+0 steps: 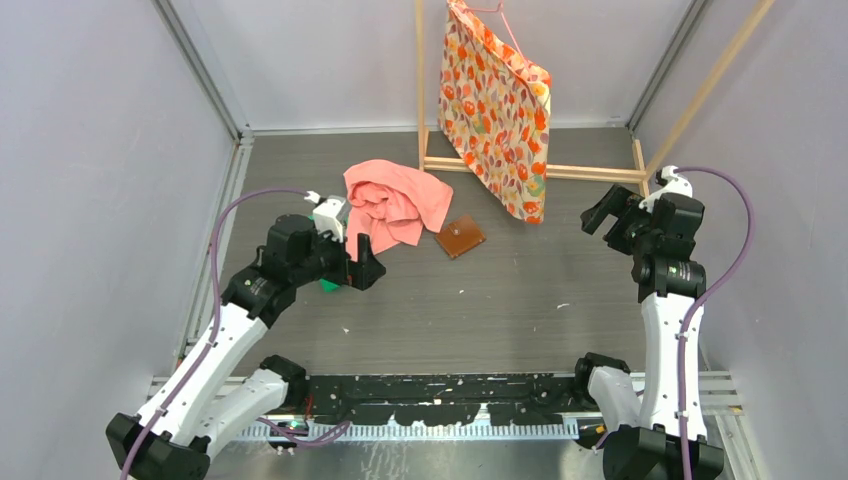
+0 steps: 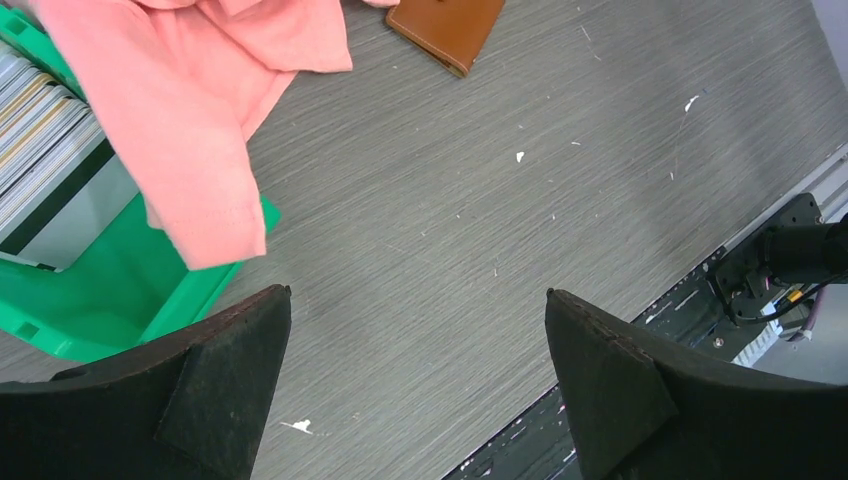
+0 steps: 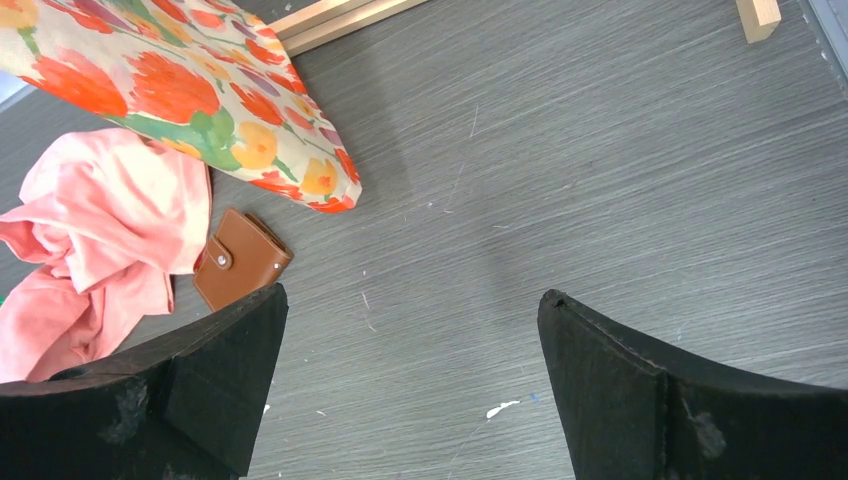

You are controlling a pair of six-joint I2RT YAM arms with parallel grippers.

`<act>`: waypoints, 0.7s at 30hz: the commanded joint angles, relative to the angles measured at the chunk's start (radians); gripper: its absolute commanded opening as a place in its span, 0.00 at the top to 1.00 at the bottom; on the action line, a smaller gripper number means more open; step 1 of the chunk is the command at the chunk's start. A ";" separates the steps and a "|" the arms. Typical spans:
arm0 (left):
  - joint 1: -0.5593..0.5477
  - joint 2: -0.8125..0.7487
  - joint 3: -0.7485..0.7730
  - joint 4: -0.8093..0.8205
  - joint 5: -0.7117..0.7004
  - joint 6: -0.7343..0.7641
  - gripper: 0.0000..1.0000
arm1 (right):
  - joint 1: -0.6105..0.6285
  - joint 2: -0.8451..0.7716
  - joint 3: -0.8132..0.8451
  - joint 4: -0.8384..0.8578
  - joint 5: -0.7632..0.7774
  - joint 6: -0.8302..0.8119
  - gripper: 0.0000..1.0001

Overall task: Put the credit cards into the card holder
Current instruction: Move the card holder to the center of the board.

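The left gripper (image 2: 418, 300) and right gripper (image 3: 412, 295) are held released; thin grey stacked credit cards (image 2: 30, 140) apparently must be grasped next.

Showed small square brown leather wallet (image 1: 460, 237) closed on grey wood-grain table (image 1: 500, 300), just beside crumpled pink cloth (image 1: 390, 205); placed left gripper (image 1: 366, 262) beside that cloth, right gripper (image 1: 604, 215) well apart, near hanging floral bag (image 1: 500, 100).

Brown card holder (image 1: 460, 237), pink cloth (image 1: 395, 203), green tray (image 2: 130, 290)
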 commanded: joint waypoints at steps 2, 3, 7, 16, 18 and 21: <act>0.005 -0.033 -0.019 0.079 0.031 -0.011 0.00 | -0.004 -0.014 0.003 0.050 -0.020 0.017 0.00; 0.005 -0.036 -0.025 0.086 0.038 -0.013 0.00 | -0.005 -0.014 0.002 0.049 -0.025 0.017 0.00; 0.006 -0.044 -0.033 0.100 0.056 -0.016 0.00 | -0.004 -0.016 -0.002 0.053 -0.047 0.014 0.00; -0.018 0.025 -0.047 0.173 0.177 -0.130 0.04 | -0.004 -0.010 -0.081 0.087 -0.473 -0.305 0.00; -0.109 0.049 -0.034 0.164 0.062 -0.152 0.05 | 0.006 0.002 -0.073 0.001 -0.621 -0.512 0.00; -0.360 0.112 -0.001 0.169 -0.260 -0.143 0.04 | 0.027 0.021 -0.069 -0.034 -0.647 -0.577 0.00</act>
